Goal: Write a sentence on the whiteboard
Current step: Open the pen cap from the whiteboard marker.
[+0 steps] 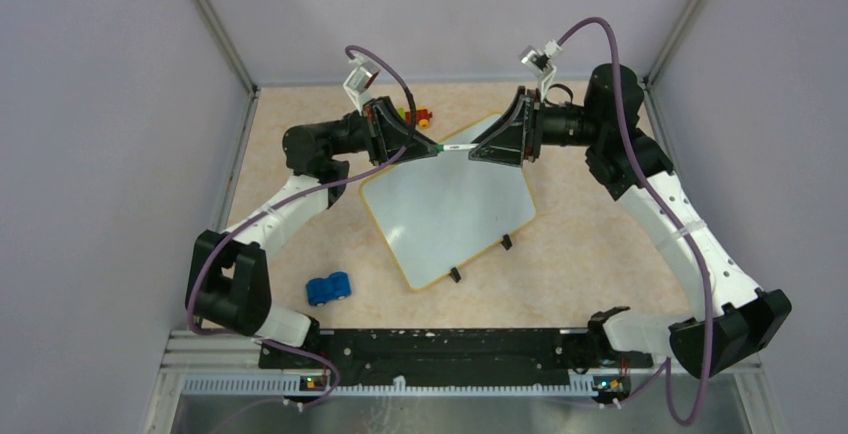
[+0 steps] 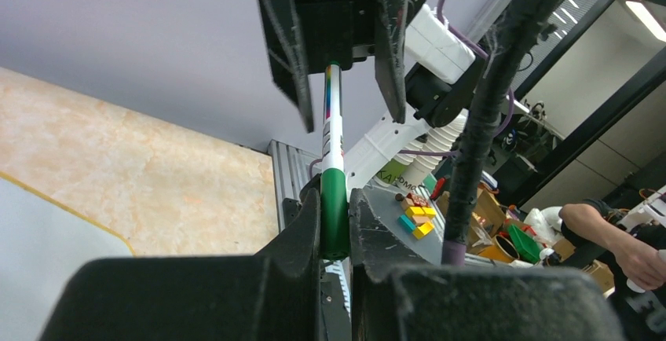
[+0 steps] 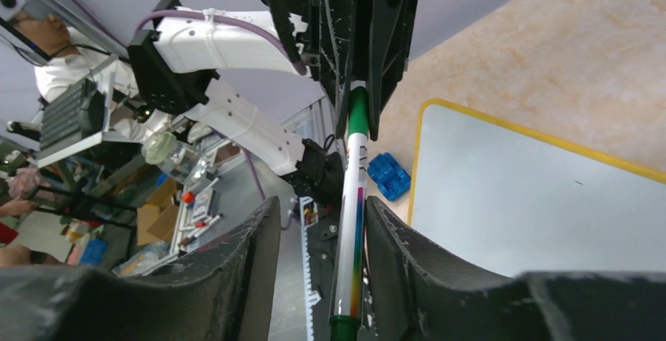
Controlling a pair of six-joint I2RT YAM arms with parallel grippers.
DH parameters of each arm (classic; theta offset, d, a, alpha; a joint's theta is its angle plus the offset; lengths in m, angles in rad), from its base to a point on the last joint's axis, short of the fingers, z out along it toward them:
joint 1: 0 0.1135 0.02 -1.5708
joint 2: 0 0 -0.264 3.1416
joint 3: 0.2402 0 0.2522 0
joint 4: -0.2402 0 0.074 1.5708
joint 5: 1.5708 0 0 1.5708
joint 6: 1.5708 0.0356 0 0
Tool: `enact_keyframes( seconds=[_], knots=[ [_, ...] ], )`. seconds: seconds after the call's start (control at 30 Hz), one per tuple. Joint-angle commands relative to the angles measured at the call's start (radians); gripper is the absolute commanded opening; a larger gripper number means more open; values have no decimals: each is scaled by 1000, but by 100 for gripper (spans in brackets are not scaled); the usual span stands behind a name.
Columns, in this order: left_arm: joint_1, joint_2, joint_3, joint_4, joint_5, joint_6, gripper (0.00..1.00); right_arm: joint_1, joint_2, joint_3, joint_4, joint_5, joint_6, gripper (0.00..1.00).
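The left pincer (image 1: 436, 147) is clamped tight on the green cap (image 2: 334, 211) of a marker (image 2: 333, 133). The right pincer (image 3: 320, 215) stands partly open around its white barrel, with a gap showing beside it. Both hover over the far corner of the whiteboard (image 1: 450, 219), which lies flat and askew mid-bench (image 1: 585, 249)

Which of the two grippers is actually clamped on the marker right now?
The left gripper, shut on the marker's green cap. The right gripper stands open around the white barrel, with gaps showing.
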Motion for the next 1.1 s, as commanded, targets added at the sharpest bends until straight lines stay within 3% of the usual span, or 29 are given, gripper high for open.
enact_keyframes(
  seconds=[0.0,0.2,0.53,1.07],
  knots=[
    [2,-26,18,-100,-8,75,0,11,7,45,-26,10,-48,38],
    [3,-30,24,-123,-8,82,0,25,14,50,-69,33,-91,27],
    [-13,-18,46,-109,-7,68,0,44,40,78,-117,54,-140,31],
    [-47,-2,55,-95,-2,68,0,53,56,98,-110,71,-137,24]
  ],
)
